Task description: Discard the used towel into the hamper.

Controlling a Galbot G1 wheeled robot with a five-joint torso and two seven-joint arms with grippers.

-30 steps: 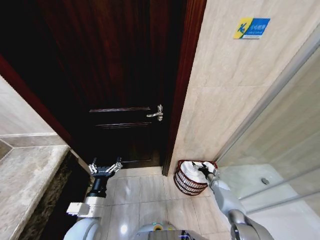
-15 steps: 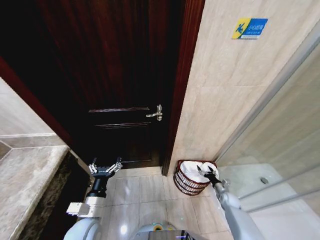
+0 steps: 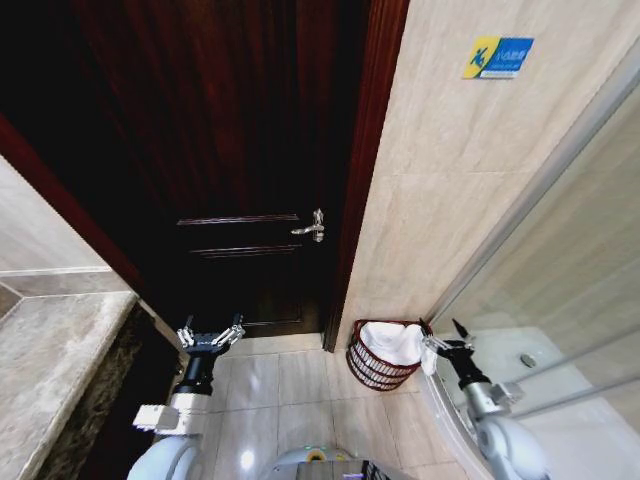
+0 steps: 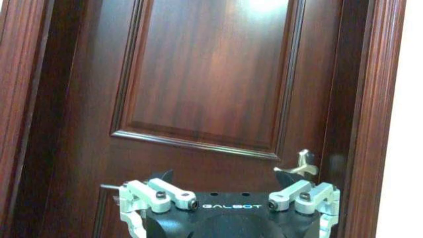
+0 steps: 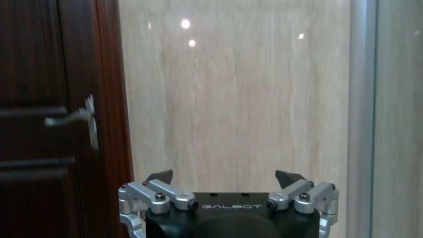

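From my seat the job reads as essentially finished: the crumpled white cloth towel lies heaped inside the small round reddish-brown open-weave hamper, one soft fold draping over the rim on the shower side. The hamper stands on the pale glossy tiled floor, tucked against the beige stone-look wall just beside the dark wood door frame. My right gripper hangs just beside the hamper's rim, its jaws spread and holding nothing; I judge only pulling that arm clear is left. My left gripper is parked over the floor in front of the dark panelled wooden door, jaws spread and empty too. The basket flares wider at its rim, rigid lattice against limp fabric
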